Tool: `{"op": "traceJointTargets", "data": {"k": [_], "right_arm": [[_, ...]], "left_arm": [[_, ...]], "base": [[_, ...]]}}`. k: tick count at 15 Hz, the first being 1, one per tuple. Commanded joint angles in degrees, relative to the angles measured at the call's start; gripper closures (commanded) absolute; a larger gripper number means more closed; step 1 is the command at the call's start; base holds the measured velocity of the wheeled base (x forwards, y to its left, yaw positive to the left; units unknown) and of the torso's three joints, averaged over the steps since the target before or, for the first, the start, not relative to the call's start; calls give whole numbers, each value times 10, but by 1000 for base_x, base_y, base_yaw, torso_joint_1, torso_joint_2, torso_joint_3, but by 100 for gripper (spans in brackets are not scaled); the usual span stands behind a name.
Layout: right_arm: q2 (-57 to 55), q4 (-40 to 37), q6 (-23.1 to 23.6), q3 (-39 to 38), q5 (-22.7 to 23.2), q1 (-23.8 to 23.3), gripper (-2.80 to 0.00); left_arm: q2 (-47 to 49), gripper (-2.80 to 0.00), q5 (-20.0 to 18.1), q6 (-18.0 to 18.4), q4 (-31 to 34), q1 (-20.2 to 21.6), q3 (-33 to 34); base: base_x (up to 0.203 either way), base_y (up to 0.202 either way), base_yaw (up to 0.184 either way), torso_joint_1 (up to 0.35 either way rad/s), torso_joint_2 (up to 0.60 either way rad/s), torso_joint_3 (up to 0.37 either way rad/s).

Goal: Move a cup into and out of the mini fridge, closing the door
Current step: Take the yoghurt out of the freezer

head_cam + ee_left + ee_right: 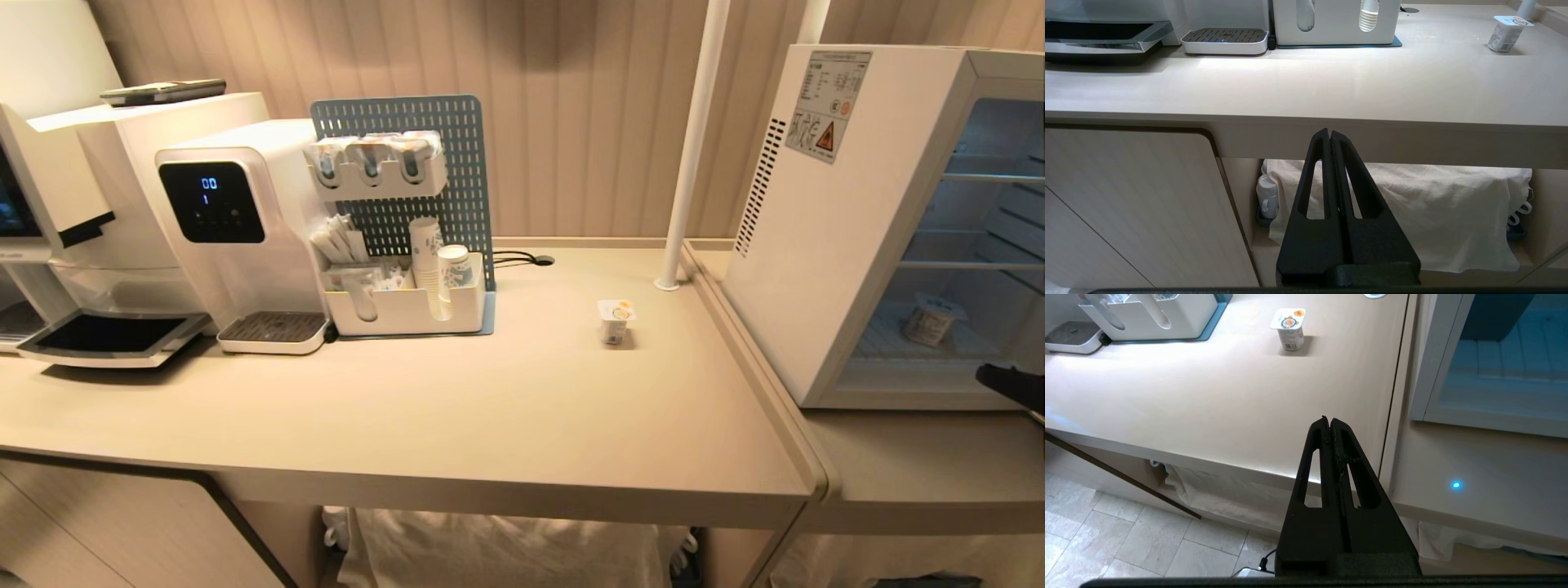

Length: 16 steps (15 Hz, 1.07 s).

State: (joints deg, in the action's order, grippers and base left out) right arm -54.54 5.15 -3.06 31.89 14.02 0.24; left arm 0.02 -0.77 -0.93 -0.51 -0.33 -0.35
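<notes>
A small white cup (615,320) with an orange-printed lid stands alone on the beige counter (490,425), left of the mini fridge (824,245); it also shows as the cup (1506,33) and the cup (1289,328). The fridge's lit inside is visible, with wire shelves and a second cup (931,318) on its floor. The door is shut. My right gripper (984,376) (1329,419) is shut and empty, hovering over the counter's front edge just before the fridge's door. My left gripper (1329,131) is shut and empty, parked below the counter's front edge.
Two white coffee machines (237,220) stand at the left. A white organiser (408,302) with paper cups backs onto a blue pegboard. A white pole (690,147) rises near the raised seam (759,367) between the two counters. White cloth (1433,212) hangs under the counter.
</notes>
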Motion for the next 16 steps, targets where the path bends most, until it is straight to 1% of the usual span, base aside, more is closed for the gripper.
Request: {"op": "traceJointTargets", "data": {"k": [1, 8, 11, 14, 16], "right_arm": [[2, 1, 0, -9, -1, 0, 0], [9, 0, 0, -10, -4, 0, 0], [33, -1, -2, -23, -5, -1, 0], [95, -21, -13, -37, -11, -1, 0], [181, -64, -17, -53, -25, 0, 0]], "left_arm": [[0, 0, 0, 0, 0, 0, 0], [0, 0, 0, 0, 0, 0, 0], [0, 0, 0, 0, 0, 0, 0], [0, 0, 0, 0, 0, 0, 0], [0, 0, 0, 0, 0, 0, 0]], "base": [[0, 0, 0, 0, 0, 0], [0, 0, 0, 0, 0, 0], [0, 0, 0, 0, 0, 0], [0, 0, 0, 0, 0, 0], [0, 0, 0, 0, 0, 0]]}}
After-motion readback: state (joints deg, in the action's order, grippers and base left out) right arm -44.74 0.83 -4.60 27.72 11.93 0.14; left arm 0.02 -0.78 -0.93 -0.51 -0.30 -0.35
